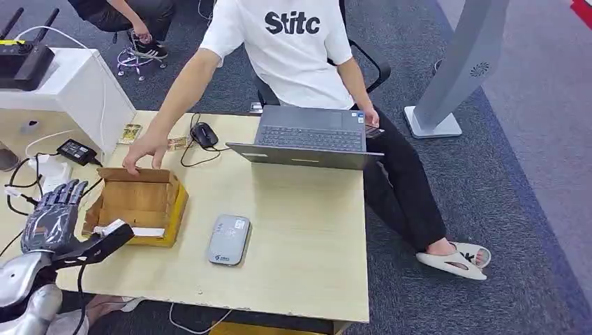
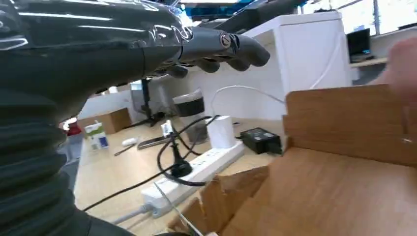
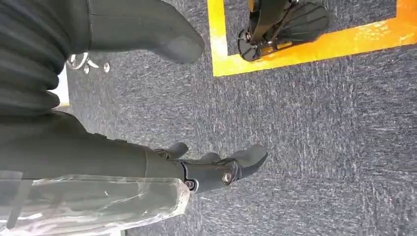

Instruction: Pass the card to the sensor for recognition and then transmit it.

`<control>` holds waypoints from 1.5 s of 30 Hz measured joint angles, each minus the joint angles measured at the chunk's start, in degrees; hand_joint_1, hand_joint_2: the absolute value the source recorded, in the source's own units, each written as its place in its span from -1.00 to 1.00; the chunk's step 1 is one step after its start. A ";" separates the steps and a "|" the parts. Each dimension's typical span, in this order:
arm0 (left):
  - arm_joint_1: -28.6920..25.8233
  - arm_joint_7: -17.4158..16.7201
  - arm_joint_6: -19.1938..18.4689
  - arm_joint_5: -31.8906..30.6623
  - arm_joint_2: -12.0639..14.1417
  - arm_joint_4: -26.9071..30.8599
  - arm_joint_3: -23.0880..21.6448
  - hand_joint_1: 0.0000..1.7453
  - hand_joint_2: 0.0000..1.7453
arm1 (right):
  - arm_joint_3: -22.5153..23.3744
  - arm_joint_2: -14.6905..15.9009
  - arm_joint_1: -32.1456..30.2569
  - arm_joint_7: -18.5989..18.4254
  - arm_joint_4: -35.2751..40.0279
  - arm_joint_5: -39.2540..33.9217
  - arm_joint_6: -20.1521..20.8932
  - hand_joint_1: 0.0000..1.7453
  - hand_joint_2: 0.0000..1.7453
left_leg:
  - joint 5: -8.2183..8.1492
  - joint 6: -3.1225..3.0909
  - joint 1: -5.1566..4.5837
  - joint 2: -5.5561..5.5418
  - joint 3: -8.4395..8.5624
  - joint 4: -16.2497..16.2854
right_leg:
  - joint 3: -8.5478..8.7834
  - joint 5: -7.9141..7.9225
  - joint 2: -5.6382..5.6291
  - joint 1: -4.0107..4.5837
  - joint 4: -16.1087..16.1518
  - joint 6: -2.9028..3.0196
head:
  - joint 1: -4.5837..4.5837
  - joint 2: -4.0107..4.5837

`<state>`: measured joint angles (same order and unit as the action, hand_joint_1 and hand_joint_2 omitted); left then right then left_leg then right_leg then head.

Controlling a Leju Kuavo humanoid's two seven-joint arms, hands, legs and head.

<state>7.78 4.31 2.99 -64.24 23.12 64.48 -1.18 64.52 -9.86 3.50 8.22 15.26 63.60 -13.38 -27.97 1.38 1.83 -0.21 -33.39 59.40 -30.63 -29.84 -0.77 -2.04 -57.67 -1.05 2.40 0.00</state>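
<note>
Hovering at the frame's lower left, the empty, spread left hand (image 1: 52,209) nears the brown wooden box (image 1: 139,202); a person's hand (image 1: 143,153) blocks its far rim, grey card reader (image 1: 229,239) right.

One box (image 1: 139,199), one sensor (image 1: 229,239), one laptop (image 1: 307,136)

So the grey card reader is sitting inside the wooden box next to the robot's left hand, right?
Not quite. The grey card reader lies flat on the bare table, outside the wooden box and beside it, on the side away from the left hand. The head view shows this.
</note>
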 joint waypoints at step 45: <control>0.56 2.40 -4.18 6.49 -0.09 -3.67 -3.48 -0.68 1.00 | 0.00 0.00 0.17 0.02 -0.39 1.35 0.39 -1.00 1.00 | 0.00 0.00 0.00 0.00 -0.01 0.00 | -0.01 0.00 -0.01 0.00 0.00 0.00 | 0.00 0.00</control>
<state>8.34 6.71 -1.18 -57.75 23.04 60.81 -4.66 64.52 -9.86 3.67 8.24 14.86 64.96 -12.98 -27.97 1.38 1.83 -0.21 -33.40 59.40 -30.65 -29.84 -0.78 -2.04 -57.67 -1.05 2.40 0.00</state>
